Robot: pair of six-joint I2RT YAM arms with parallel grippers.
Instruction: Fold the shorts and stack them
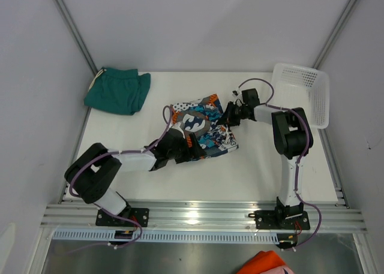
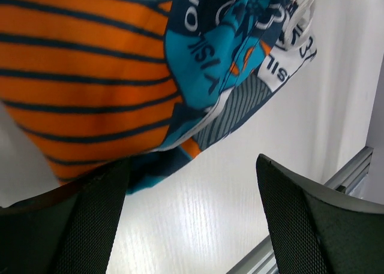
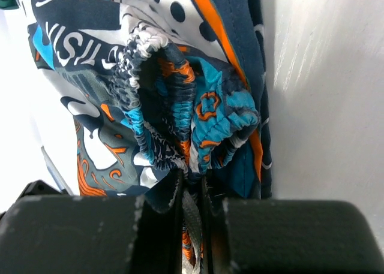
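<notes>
White mesh basket (image 1: 300,77) apart from printed shorts (image 1: 207,127); teal shorts (image 1: 117,93) nearer.

You have the middle pair of shorts (image 1: 204,127) lying on the table (image 1: 252,172), about at its centre. The second pair of shorts (image 1: 117,91) lies at the far-left corner, apart from the first. The basket (image 1: 324,100) stands at the far-right corner. Your left gripper (image 1: 191,147) is at the middle pair's near-left edge. Your right gripper (image 1: 230,115) is at its right edge, with bunched waistband pinched between the fingers. A loose cloth (image 1: 267,263) lies in front of the arm bases, off the table.
</notes>
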